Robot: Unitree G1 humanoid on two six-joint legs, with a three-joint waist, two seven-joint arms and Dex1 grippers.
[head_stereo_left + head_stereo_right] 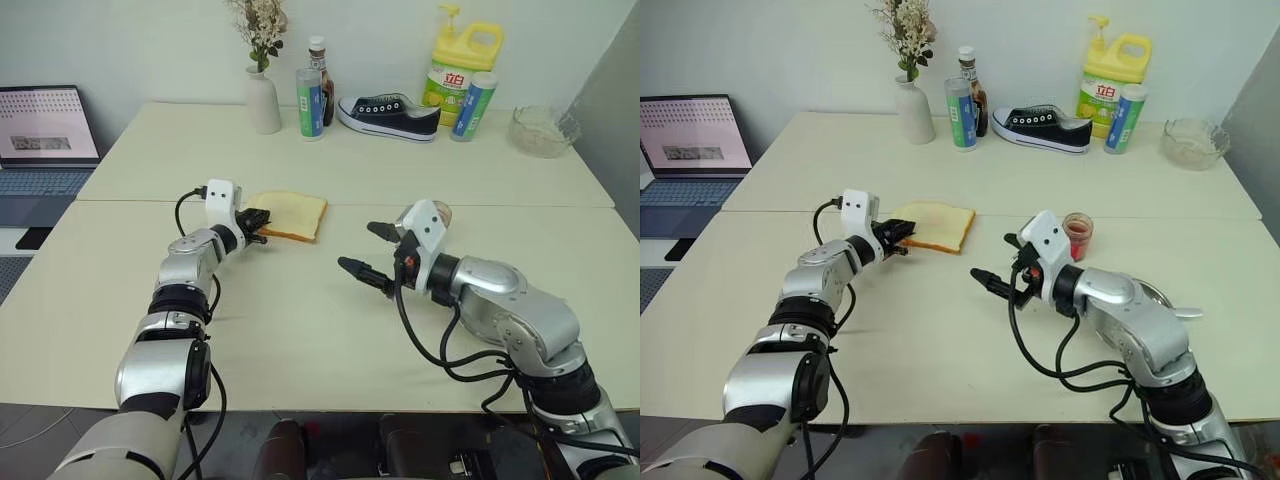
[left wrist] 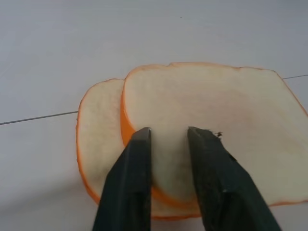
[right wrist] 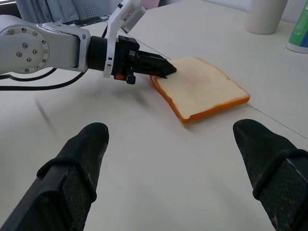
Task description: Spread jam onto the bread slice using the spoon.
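Note:
Two pale bread slices lie stacked on the table; the top bread slice (image 2: 216,110) partly covers the lower one (image 2: 98,125). My left gripper (image 1: 260,222) is at the stack's near left corner, its fingers (image 2: 139,159) almost together and lying over the top slice. My right gripper (image 1: 362,248) hovers open to the right of the bread (image 3: 202,86), with nothing between its fingers. A small glass jar of red jam (image 1: 1077,232) stands just behind the right wrist. The spoon's thin silvery handle (image 1: 1185,313) sticks out beyond the right forearm, and its bowl is hidden.
A shiny steel dish (image 1: 1152,292) sits partly behind the right arm. Along the far edge stand a white vase (image 1: 263,100), bottles (image 1: 310,102), a black shoe (image 1: 390,116), a yellow detergent jug (image 1: 462,62) and a glass bowl (image 1: 542,131). A laptop (image 1: 40,135) is at the left.

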